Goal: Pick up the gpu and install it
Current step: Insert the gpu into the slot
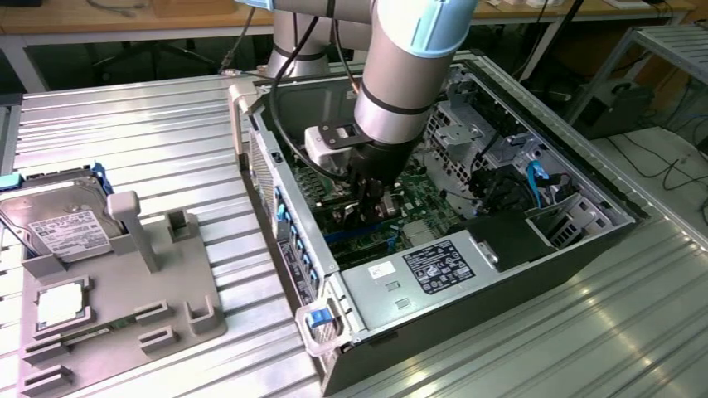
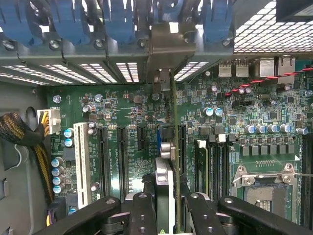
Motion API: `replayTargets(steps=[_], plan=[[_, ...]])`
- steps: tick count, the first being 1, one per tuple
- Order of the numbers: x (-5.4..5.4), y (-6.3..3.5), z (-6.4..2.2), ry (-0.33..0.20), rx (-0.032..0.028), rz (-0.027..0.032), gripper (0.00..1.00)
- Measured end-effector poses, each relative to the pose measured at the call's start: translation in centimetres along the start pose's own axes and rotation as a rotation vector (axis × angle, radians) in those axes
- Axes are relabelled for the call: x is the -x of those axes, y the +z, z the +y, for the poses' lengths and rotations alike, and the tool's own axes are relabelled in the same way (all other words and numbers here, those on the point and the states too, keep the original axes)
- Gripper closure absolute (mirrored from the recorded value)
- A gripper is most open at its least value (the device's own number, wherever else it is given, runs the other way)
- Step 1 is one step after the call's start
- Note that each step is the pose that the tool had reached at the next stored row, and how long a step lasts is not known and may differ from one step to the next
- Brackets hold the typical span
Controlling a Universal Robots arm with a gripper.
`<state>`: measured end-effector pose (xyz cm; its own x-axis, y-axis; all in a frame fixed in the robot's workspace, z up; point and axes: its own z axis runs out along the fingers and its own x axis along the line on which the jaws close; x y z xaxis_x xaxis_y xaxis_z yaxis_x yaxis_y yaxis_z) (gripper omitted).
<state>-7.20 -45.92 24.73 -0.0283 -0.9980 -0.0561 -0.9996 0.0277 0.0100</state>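
ribbed metal table (image 1: 144, 124) is carrying an open PC case (image 1: 531, 274) | gpu (image 2: 166, 169) is standing on edge over the green motherboard (image 2: 122, 107), down among its black slots | gripper (image 2: 167, 200) is pinching it from both sides

The gpu (image 2: 168, 166) stands on edge inside the case, upright, right over the motherboard's long slots. The wrist view sees it edge-on (so it's basically a thin green line with a dark and silver block on one face). It's clamped in the pincer (image 2: 167, 196). Can't tell if it's fully seated.
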Motion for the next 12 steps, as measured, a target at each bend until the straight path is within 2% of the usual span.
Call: replayTargets(steps=[12], plan=[[0.0,-0.08,0.18,0.0,-0.0015,-0.0003,0.72]])
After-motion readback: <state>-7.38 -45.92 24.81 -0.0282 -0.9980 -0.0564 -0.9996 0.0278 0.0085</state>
